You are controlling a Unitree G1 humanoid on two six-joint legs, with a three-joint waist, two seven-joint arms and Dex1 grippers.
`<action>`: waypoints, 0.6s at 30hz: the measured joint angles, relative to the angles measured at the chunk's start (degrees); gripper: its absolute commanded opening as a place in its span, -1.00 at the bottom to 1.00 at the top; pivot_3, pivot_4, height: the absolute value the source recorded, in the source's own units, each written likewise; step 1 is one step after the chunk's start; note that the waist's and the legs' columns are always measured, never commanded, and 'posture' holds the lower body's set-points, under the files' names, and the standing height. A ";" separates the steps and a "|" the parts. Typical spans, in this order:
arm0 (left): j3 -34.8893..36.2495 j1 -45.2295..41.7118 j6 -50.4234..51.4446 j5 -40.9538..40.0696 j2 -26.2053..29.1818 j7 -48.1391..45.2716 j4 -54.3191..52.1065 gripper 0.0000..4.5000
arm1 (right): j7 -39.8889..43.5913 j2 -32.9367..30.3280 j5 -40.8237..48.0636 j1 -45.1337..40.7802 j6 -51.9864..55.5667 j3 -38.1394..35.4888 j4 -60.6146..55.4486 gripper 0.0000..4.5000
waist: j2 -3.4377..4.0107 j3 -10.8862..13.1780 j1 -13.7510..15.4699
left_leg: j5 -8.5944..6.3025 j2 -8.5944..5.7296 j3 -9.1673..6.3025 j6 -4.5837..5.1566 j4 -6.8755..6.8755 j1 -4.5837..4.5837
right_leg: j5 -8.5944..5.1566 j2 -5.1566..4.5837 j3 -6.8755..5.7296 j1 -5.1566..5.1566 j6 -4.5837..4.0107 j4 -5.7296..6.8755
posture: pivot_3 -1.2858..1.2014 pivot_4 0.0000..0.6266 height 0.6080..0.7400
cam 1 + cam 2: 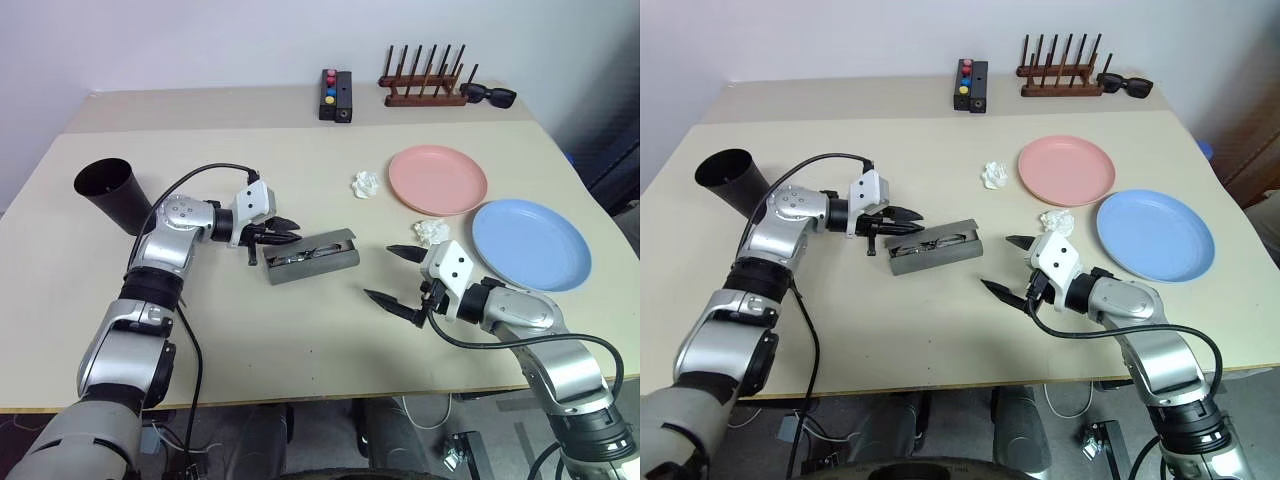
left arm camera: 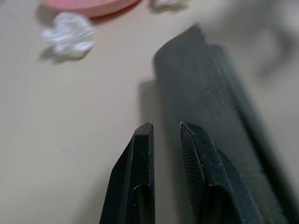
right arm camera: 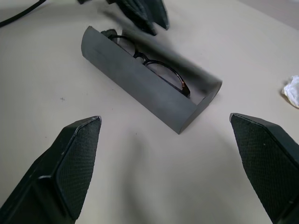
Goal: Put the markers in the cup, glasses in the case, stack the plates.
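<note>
Looking down at the table [image 1: 300,350], you see the glasses [image 3: 154,70] lying inside the open grey case [image 1: 312,257]. Your left gripper [image 1: 283,232] sits just beside the case's end, jaws nearly closed on nothing. Your right gripper [image 1: 393,275] hangs wide open near the case's other end. Both plates [image 1: 437,180] lie apart, and the cup [image 1: 112,193] stands far left.

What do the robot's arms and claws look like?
Both arms are shiny silver metal with black rings at the joints. Each wrist has a boxy white block, and a black cable loops over the left arm. The left claw and right claw each have two pointed black fingers with bumpy, dotted pads inside.
</note>
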 measured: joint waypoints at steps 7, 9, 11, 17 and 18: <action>-2.96 5.18 0.69 0.86 0.41 2.11 -9.55 -0.61 | 0.17 0.01 -0.14 -1.47 -0.33 0.20 1.10 1.00 | 0.03 -0.02 0.24 | 0.00 0.00 0.00 0.00 0.03 0.08 | -0.01 -0.02 0.00 0.11 -0.01 -0.01 | 0.03 -0.52 0.98; -3.04 5.78 1.28 0.69 -0.19 3.62 -10.45 -0.61 | 0.17 0.02 -0.46 -2.15 -0.47 0.24 1.34 1.00 | 0.02 -0.02 0.26 | 0.00 -0.01 0.00 0.00 0.04 0.08 | -0.01 -0.02 0.00 0.12 -0.01 -0.01 | 0.03 -0.52 0.98; -2.93 6.23 2.31 0.10 -1.03 5.08 -11.03 -0.61 | 0.10 0.25 -0.55 -3.10 -0.48 0.26 2.00 1.00 | 0.02 -0.02 0.24 | 0.00 -0.01 0.00 0.00 0.04 0.08 | -0.01 -0.02 0.00 0.12 -0.01 -0.01 | 0.03 -0.52 0.98; 1.64 9.22 5.21 -4.61 -1.02 9.39 -16.31 -0.61 | -4.48 1.48 -5.83 -12.04 -0.57 1.46 9.25 1.00 | 0.04 -0.01 -0.43 | 0.00 0.01 0.01 0.00 0.00 0.08 | 0.01 -0.01 0.01 0.01 -0.03 0.03 | 0.03 -0.52 0.98; 2.49 9.87 5.50 -5.36 -0.83 9.85 -17.67 -0.61 | -5.88 1.57 -7.51 -14.01 -0.56 1.53 11.33 1.00 | 0.06 0.00 -0.29 | 0.00 0.01 0.00 0.00 -0.02 0.07 | 0.01 -0.02 0.00 0.00 -0.03 0.04 | 0.03 -0.52 0.98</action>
